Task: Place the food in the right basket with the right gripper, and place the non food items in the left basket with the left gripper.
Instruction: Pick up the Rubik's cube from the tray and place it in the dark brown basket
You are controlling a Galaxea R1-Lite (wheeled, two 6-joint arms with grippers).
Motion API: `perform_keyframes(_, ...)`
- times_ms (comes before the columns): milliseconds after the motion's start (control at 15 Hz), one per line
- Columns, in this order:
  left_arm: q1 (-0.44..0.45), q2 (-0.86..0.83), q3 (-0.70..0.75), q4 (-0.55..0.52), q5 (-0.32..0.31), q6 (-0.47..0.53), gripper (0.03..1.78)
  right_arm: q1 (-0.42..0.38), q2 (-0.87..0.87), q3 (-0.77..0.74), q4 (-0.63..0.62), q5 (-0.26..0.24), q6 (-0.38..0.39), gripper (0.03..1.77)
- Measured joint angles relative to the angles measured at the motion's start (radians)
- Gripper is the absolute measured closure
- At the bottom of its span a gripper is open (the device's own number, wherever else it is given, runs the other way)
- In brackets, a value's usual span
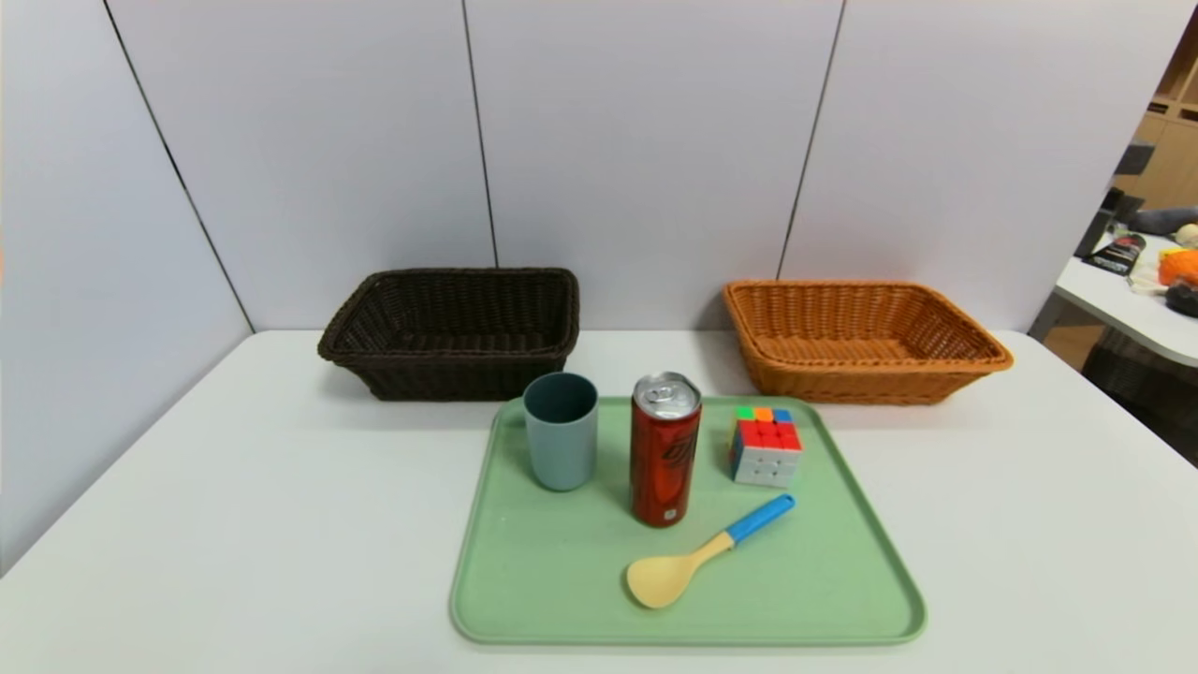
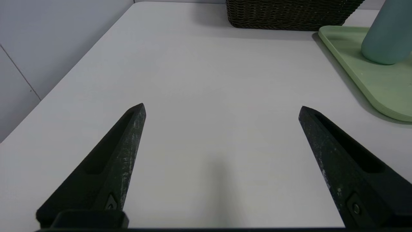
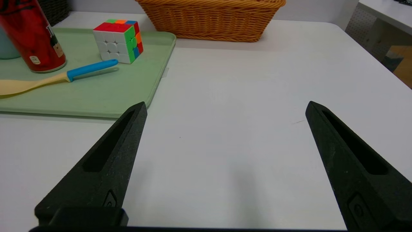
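Left end effector and right end effector spread wide, empty.

Can stands on tray, baskets behind.

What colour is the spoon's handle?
Blue, on a yellow spoon lying on the green tray; clearest in the head view.

Head view high, facing down, wrist views low, sharing tray
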Motion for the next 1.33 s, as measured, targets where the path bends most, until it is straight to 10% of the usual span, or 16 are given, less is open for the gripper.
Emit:
perform_keyframes(667,0.0,0.029,-0.147,0.057,-0.079,0.107,0.12,0.0,0.041,-0.125,0.031,0.092,-0.09,0.1)
perform_keyframes(1333,-0.003,0.549,-0.633,0.093,-0.193,0.104,0.12,0.013,0.6,-0.646,0.043,0.161,-0.11,0.1)
